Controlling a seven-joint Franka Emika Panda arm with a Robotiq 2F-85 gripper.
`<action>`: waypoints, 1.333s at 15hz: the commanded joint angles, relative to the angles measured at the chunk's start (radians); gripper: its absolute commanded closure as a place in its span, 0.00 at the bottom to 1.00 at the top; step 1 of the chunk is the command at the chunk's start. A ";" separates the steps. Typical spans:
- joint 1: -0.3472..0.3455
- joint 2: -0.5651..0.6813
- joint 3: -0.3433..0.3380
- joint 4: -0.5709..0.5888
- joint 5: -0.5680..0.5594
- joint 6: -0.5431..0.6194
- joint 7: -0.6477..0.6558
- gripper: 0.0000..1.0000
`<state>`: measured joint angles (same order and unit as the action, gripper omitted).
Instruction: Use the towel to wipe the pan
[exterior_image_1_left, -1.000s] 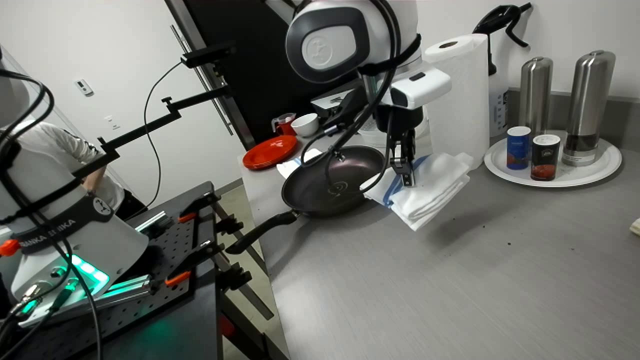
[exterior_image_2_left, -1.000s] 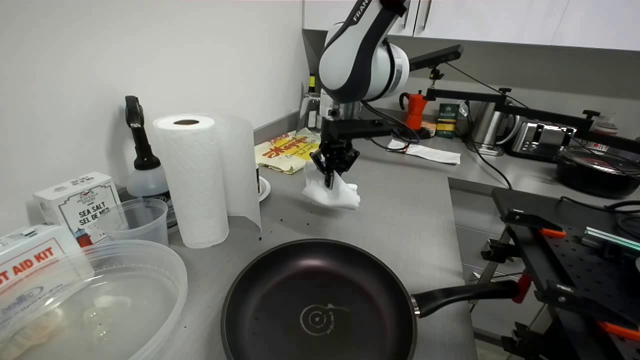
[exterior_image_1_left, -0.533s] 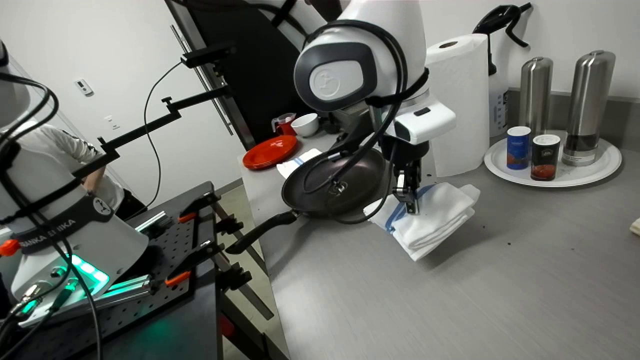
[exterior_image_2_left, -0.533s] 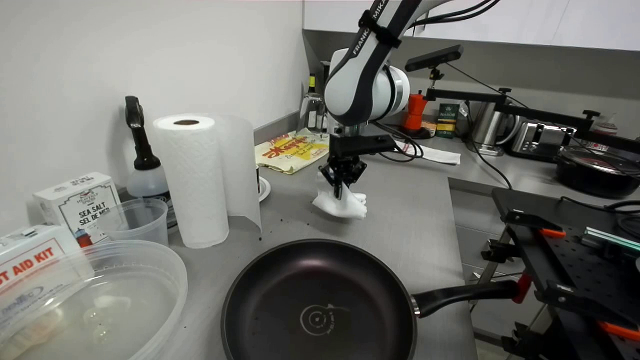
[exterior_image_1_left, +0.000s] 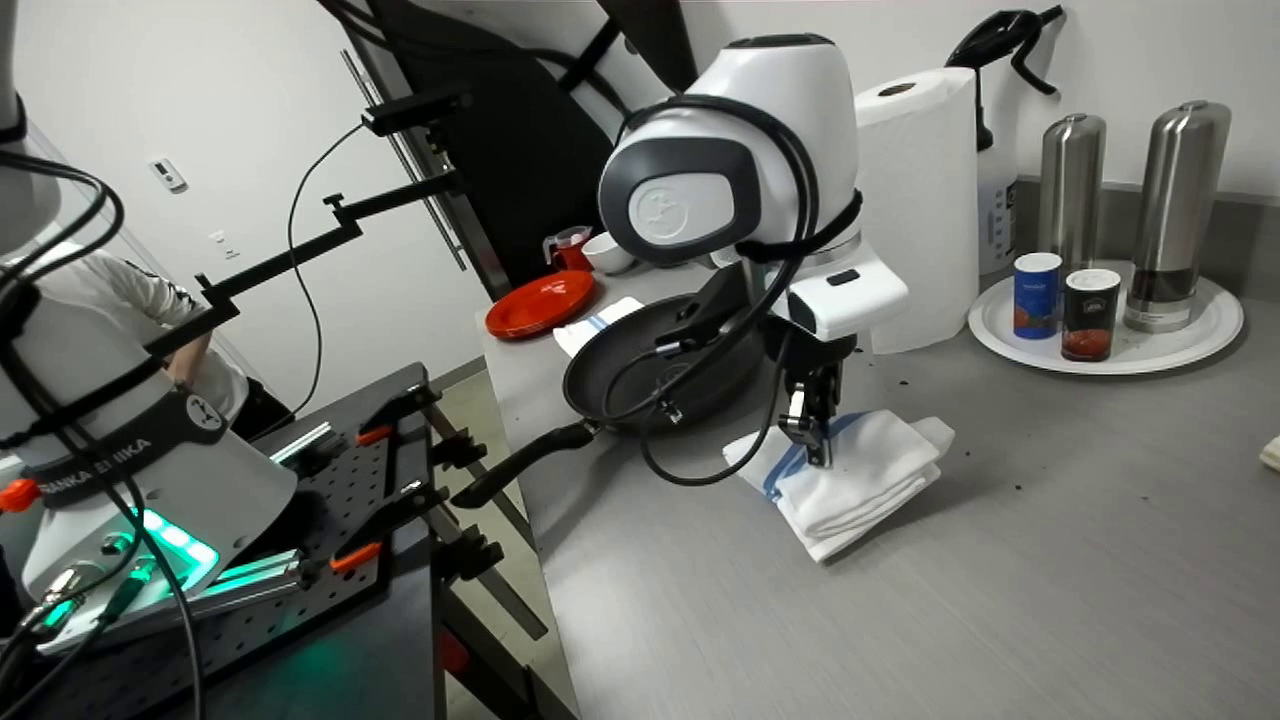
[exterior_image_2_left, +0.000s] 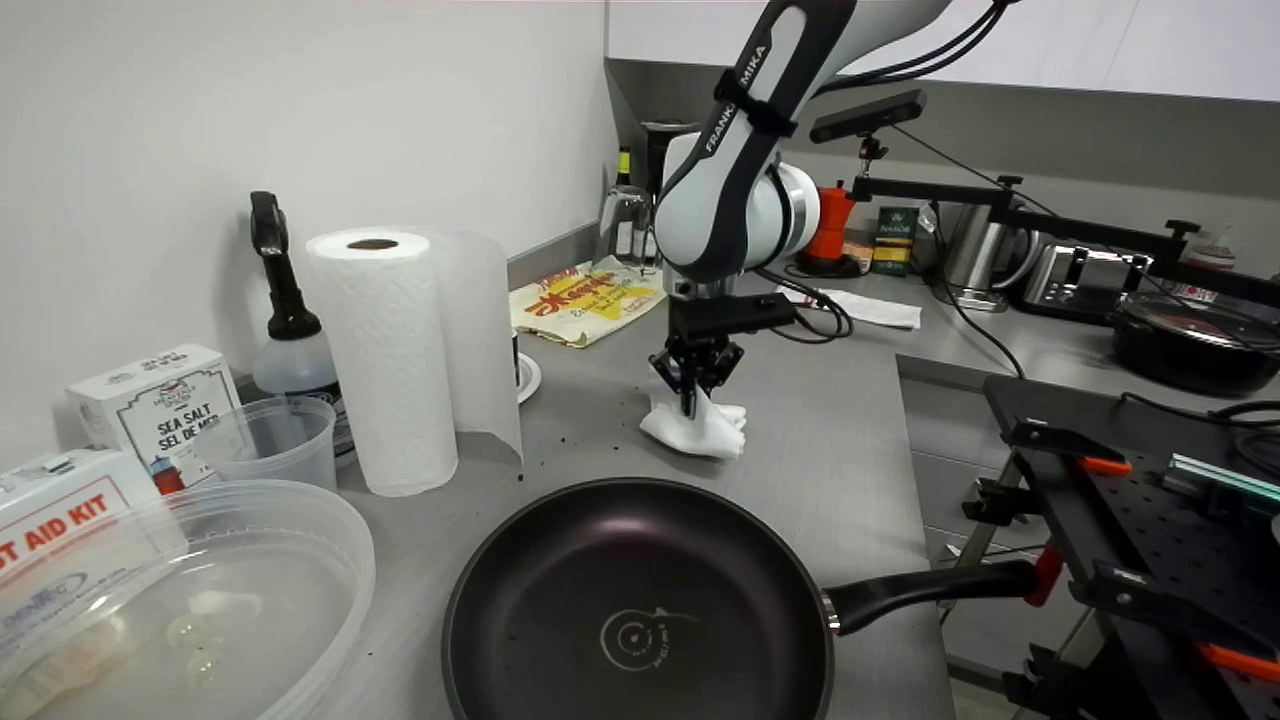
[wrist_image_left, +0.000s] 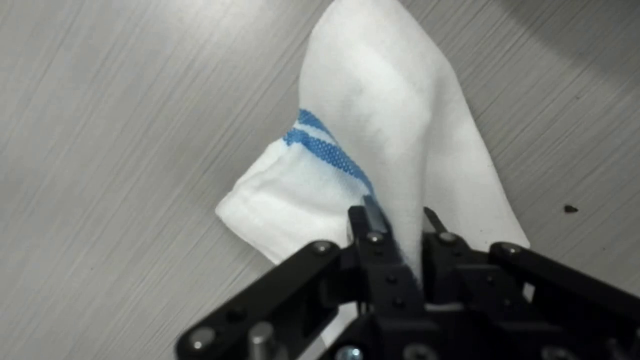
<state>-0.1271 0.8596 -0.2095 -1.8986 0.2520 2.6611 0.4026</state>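
My gripper (exterior_image_1_left: 818, 455) is shut on the towel (exterior_image_1_left: 870, 490), a folded white cloth with blue stripes. In the wrist view a raised fold of the towel (wrist_image_left: 370, 90) runs between the two fingertips (wrist_image_left: 399, 215). The towel hangs low over the counter; I cannot tell whether its underside touches. In an exterior view the towel (exterior_image_2_left: 700, 430) and gripper (exterior_image_2_left: 688, 400) are just beyond the pan (exterior_image_2_left: 640, 560), apart from it. The pan is black, round and shallow, flat on the counter, with its handle over the edge. It also shows partly behind my cables (exterior_image_1_left: 612, 360).
A paper towel roll (exterior_image_2_left: 390, 370) and a clear plastic tub (exterior_image_2_left: 330, 610) stand beside the pan. A white plate (exterior_image_1_left: 1215, 325) holds grinders and shakers. Red plates (exterior_image_1_left: 540, 303) and another blue-striped white cloth (exterior_image_1_left: 590, 328) lie behind the pan. The counter edge (exterior_image_1_left: 545, 560) faces the robot base.
My gripper has come down with the towel, close to the counter, and shifted slightly toward the handle side. The towel stays in the fingers. The pan has not moved.
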 joint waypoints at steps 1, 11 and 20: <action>0.003 0.022 -0.004 0.024 0.007 -0.003 0.029 0.97; -0.006 0.004 0.013 0.002 0.016 -0.035 0.020 0.11; -0.068 -0.238 0.126 -0.039 0.016 -0.323 -0.170 0.00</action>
<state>-0.1818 0.7334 -0.1118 -1.8986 0.2611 2.4577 0.3033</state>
